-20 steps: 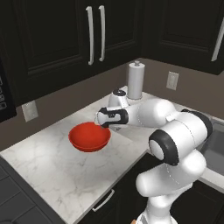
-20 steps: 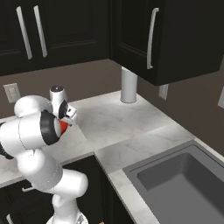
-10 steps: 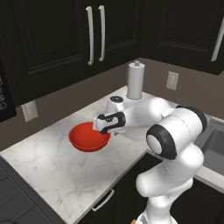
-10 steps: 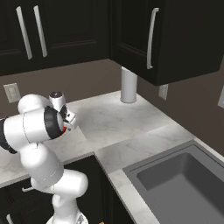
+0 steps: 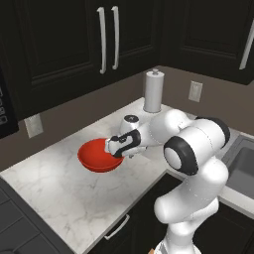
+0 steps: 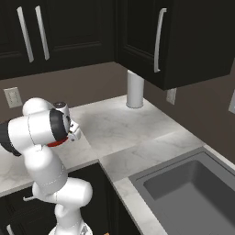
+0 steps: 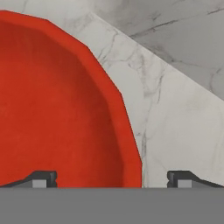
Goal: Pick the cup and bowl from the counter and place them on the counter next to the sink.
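Observation:
The glossy red bowl (image 5: pixel 95 157) rests on the white marble counter (image 5: pixel 59 191), left of the arm. My gripper (image 5: pixel 115 148) hangs low over the bowl's right rim, open. In the hand view the bowl (image 7: pixel 57 105) covers the left half, and its rim runs up between the two fingertips (image 7: pixel 42 178), one inside the bowl and one over bare counter (image 7: pixel 179 122). A red sliver of the bowl (image 6: pixel 57 143) peeks from behind my arm in the right base view. The cup is out of view. The dark sink (image 6: pixel 188 193) lies to the right.
A paper towel roll (image 5: pixel 154 92) stands at the back of the counter by the wall. Black upper cabinets (image 5: pixel 106 34) hang above. A black stovetop (image 5: pixel 15 230) borders the counter at the lower left. The sink edge (image 5: pixel 244 161) shows at the right.
The gripper has come down and slightly left, from above the bowl to straddling its right rim. Its jaws have stayed open, and the bowl has not moved.

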{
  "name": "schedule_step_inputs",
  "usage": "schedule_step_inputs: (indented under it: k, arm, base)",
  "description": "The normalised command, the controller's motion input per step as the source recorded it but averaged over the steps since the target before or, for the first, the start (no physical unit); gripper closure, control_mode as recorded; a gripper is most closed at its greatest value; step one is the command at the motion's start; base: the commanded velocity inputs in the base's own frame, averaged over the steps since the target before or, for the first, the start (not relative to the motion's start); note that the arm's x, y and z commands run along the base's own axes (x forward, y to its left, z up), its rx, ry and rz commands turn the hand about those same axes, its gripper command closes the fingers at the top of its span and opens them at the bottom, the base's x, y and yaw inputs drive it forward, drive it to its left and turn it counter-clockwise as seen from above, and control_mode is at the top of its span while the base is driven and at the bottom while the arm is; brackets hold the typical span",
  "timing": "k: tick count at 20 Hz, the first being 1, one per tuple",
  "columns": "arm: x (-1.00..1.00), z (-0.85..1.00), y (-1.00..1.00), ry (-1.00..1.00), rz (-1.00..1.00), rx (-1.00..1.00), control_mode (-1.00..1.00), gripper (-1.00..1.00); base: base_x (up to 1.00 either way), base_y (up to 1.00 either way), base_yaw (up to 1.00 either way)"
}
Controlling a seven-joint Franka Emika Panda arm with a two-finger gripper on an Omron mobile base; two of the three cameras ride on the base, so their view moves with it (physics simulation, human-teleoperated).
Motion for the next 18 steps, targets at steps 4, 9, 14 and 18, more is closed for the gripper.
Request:
schedule_step_inputs:
  k: [4,9,14,18]
  arm:
    - [0.0,0.0,0.0,0.0,0.0,0.0,-1.0,-1.0]
    - [0.0,0.0,0.0,0.0,0.0,0.0,-1.0,1.0]
    - [0.0,0.0,0.0,0.0,0.0,0.0,-1.0,1.0]
    - [0.0,0.0,0.0,0.0,0.0,0.0,-1.0,1.0]
  base:
    - [0.0,0.0,0.0]
    - [0.0,0.0,0.0]
    - [0.0,0.0,0.0]
    - [0.0,0.0,0.0]
